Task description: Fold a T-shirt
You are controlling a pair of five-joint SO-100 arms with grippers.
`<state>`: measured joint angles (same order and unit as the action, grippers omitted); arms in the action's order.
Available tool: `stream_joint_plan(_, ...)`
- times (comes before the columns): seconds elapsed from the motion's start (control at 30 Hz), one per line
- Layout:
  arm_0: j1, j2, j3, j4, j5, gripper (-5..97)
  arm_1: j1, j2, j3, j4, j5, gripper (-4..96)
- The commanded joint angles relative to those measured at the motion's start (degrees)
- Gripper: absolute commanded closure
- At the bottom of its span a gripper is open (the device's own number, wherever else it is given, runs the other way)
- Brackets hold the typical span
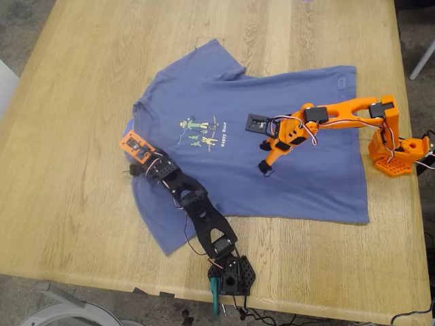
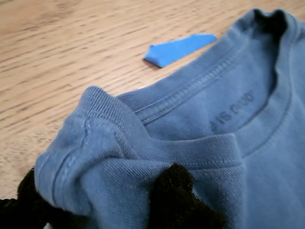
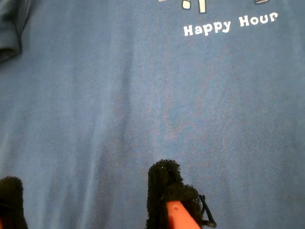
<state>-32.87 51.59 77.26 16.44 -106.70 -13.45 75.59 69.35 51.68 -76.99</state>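
Two arms reach over the T-shirt (image 1: 285, 176), which lies flat on the wooden table (image 1: 81, 190). My first gripper (image 2: 102, 202) is clamped on the shirt's collar, near a small blue scrap (image 2: 177, 48). My second gripper (image 3: 88, 200) sits on the cloth below the chest print (image 1: 199, 132), claws apart.

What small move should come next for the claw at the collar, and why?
Probably lift my first claw a little and begin carrying the collar across the T-shirt. The first wrist view shows collar fabric bunched and pinched at its black fingertips, so the grip looks secure. My second claw stands open over flat cloth below the print, holding nothing.
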Motion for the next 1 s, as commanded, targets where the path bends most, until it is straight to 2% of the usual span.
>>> stream_joint_plan(0.0,6.3,1.8,2.1,0.5,-1.8,67,-0.4,0.7,0.4,-1.1,0.3,54.5)
stream_joint_plan(0.43,9.3,3.0,5.4,-1.0,-5.2,92,-1.2,0.9,8.6,-7.0,1.8,54.4)
stream_joint_plan(0.97,10.3,9.3,11.1,-1.9,-5.8,92,-1.1,-2.4,15.2,-15.5,1.8,55.3)
